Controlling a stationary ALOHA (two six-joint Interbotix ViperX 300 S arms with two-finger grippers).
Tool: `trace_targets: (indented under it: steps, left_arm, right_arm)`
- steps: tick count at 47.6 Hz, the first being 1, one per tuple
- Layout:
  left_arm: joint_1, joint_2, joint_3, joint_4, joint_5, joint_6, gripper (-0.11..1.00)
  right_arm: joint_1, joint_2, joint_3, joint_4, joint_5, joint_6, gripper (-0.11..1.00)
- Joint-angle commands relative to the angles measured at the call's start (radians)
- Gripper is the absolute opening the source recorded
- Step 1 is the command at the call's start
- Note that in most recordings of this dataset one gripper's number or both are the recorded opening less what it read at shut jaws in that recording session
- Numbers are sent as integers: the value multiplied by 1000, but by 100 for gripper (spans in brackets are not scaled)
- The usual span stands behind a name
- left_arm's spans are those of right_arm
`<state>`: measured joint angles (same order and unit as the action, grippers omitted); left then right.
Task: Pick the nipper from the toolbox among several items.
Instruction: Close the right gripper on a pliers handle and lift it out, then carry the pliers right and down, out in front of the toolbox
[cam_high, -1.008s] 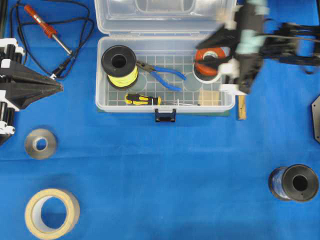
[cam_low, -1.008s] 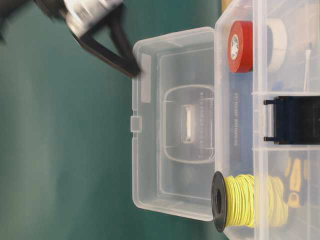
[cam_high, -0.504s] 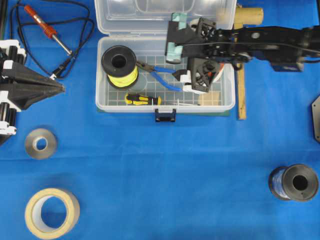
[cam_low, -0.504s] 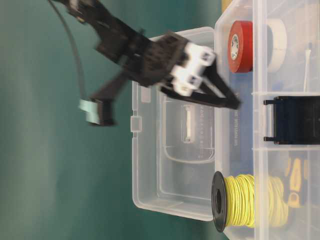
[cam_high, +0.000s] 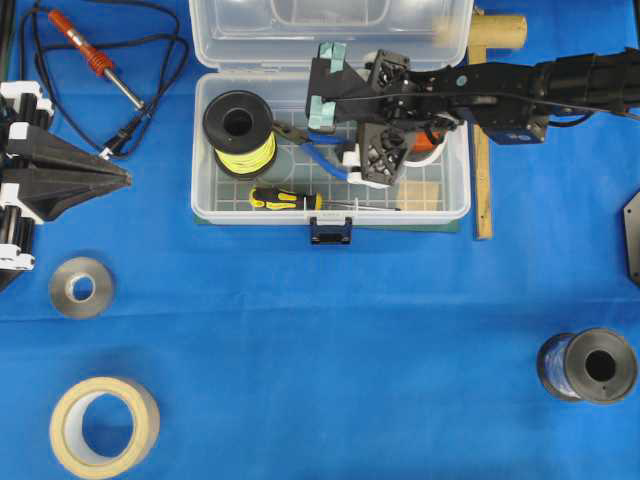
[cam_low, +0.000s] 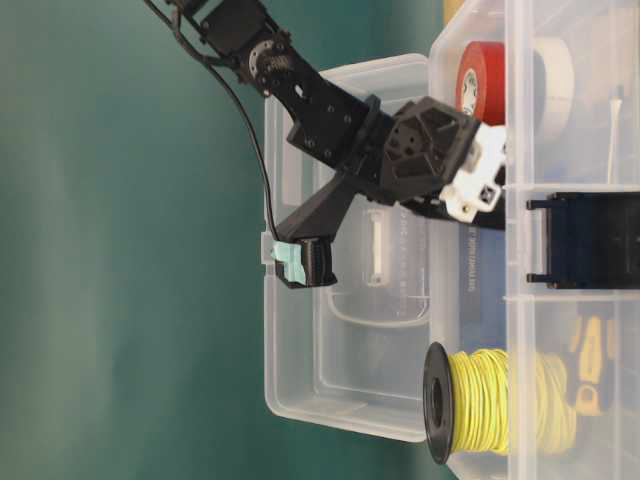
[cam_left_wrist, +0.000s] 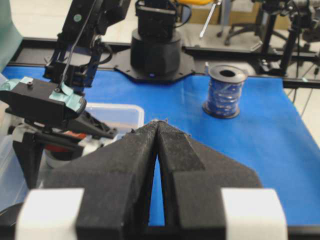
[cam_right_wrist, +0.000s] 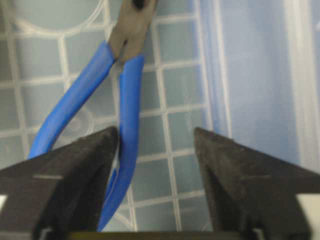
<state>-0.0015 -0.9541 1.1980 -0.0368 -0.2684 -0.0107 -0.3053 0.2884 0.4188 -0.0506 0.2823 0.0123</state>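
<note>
The nipper (cam_high: 325, 162) lies inside the open clear toolbox (cam_high: 330, 215), dark jaws toward the yellow wire spool (cam_high: 238, 132). My right gripper (cam_high: 348, 152) is open and low over its blue handles, hiding part of them. In the right wrist view the gripper (cam_right_wrist: 155, 131) has one blue handle (cam_right_wrist: 127, 115) between its fingers, against the left finger; the other handle runs off under that finger. The black-and-yellow screwdriver (cam_high: 285, 199) and the wooden block (cam_high: 420, 193) lie along the front wall. The red tape roll (cam_low: 480, 92) is mostly hidden by the arm from overhead. My left gripper (cam_high: 120, 178) is shut and empty, left of the toolbox.
An orange soldering iron (cam_high: 90, 55) with black cord lies at the back left. A silver roll (cam_high: 82, 287) and a tan tape roll (cam_high: 104, 427) sit at the front left. A dark blue wire spool (cam_high: 588, 366) stands at the front right. A wooden mallet (cam_high: 483, 150) lies beside the toolbox's right wall.
My right gripper has moved left across the toolbox, from over the red tape roll to the nipper's handles, and has come lower. The left arm has not moved.
</note>
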Motion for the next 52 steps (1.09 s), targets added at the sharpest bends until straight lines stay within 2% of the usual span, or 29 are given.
trace_targets:
  steps: [1, 4, 8, 10, 20, 42, 49, 52]
  left_arm:
    - [0, 9, -9, -3, -6, -2, 0]
    - [-2, 8, -9, -3, -6, -2, 0]
    - [0, 8, -9, -3, -6, -2, 0]
    - [-2, 8, -9, -3, -6, -2, 0]
    - [-2, 6, -11, -3, -6, -2, 0]
    - [-2, 6, -11, -3, -5, -2, 0]
    - [-2, 8, -9, -5, 0, -2, 0]
    - [0, 8, -9, -5, -2, -2, 0]
  right_arm:
    - [-6, -2, -17, 2, -5, -9, 57]
    - [-6, -2, -17, 2, -6, -23, 43]
    - [-3, -2, -17, 2, -9, -37, 18]
    - [-3, -2, -17, 3, -11, -40, 13]
    - [-5, -41, -20, 2, -6, -40, 13]
    - [0, -368, -5, 3, 101, -26, 13]
    - [60, -472, 26, 14, 120, -21, 13]
    - [109, -506, 49, 23, 109, -9, 13]
